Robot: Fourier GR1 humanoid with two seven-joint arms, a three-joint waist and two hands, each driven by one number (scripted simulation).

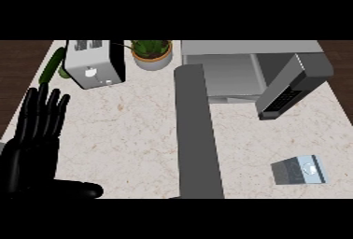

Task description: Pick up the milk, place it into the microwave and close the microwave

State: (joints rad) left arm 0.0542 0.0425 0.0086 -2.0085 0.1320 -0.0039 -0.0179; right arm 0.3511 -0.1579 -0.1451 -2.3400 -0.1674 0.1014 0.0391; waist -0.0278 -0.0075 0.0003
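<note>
Fingers straight, one left robot hand (34, 140) rests open at the table's (138, 135) left edge. One cucumber (51, 66), one toaster (95, 63) and one potted plant (151, 53) line the far edge. One microwave (234, 70) stands open. One grey milk (299, 170) carton lies flat near the front right corner.

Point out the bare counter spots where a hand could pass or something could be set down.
Free: the counter between the left hand and the microwave door, below the toaster; also between the microwave door and the milk carton. Crowded: the back edge, with cucumber, toaster and potted plant.
</note>
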